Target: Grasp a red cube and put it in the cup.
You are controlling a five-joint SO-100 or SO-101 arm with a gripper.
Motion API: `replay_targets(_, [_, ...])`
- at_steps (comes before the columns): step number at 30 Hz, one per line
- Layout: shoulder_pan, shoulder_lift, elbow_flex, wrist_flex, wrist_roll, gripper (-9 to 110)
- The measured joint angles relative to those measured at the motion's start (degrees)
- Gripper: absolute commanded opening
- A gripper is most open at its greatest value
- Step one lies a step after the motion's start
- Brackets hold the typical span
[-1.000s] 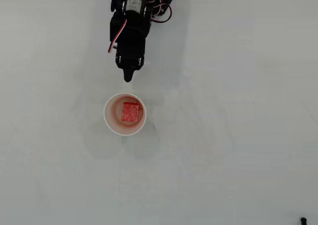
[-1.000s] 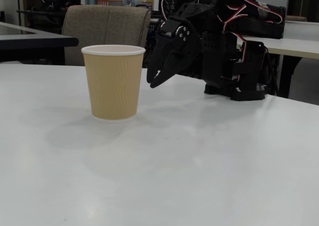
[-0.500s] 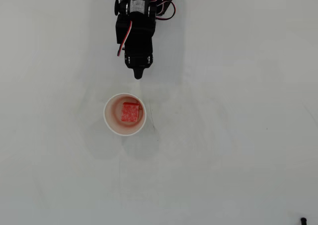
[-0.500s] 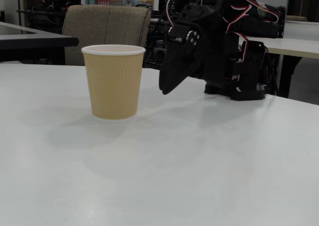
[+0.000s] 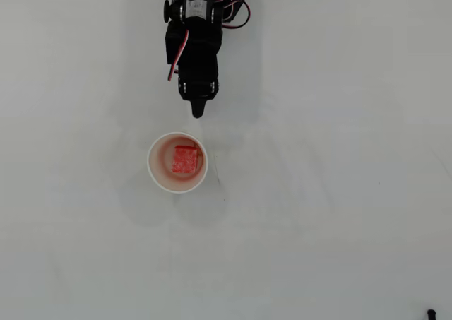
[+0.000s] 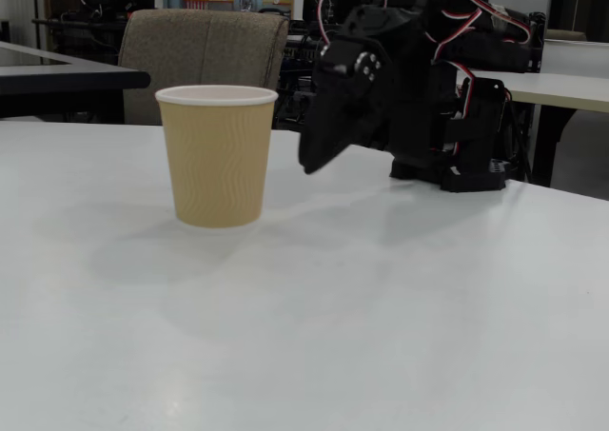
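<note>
The red cube (image 5: 185, 159) lies inside the cup (image 5: 155, 170), on its bottom, slightly toward the upper right of the circular opening as the overhead view shows it. The cup interior around the cube carries a reddish tint. In the fixed view the cube is hidden behind the cup wall (image 6: 217, 165), which appears tan and ribbed with a white rolled rim.

The cup stands upright on the white desk (image 5: 339, 214). The gripper (image 5: 198, 112) is positioned above the cup in the overhead view, apart from the rim, with bare desk showing between the fingertip and the cup. In the fixed view the gripper (image 6: 306, 165) sits to the right of the cup, at about mid-height of the cup wall, not touching it, and clear of the desk surface.

The fingers (image 5: 198, 107) are brought together to a single narrow point and hold nothing. They point down and toward the cup. The cube is well apart from the fingers, separated from them by the cup rim.

The black arm body (image 6: 428, 88), with red and white wiring, rises behind the gripper. A padded chair (image 6: 205, 41) stands behind the desk.
</note>
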Motion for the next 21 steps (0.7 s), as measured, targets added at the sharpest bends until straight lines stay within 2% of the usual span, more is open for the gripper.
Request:
replay_targets(9, [3.16,0.0,0.0,-4.31,6.06,0])
replay_targets(15, [4.83,0.0,0.0,-5.71,14.5,0])
replay_targets(21, [4.66,0.0,0.0,-5.62,16.08,0])
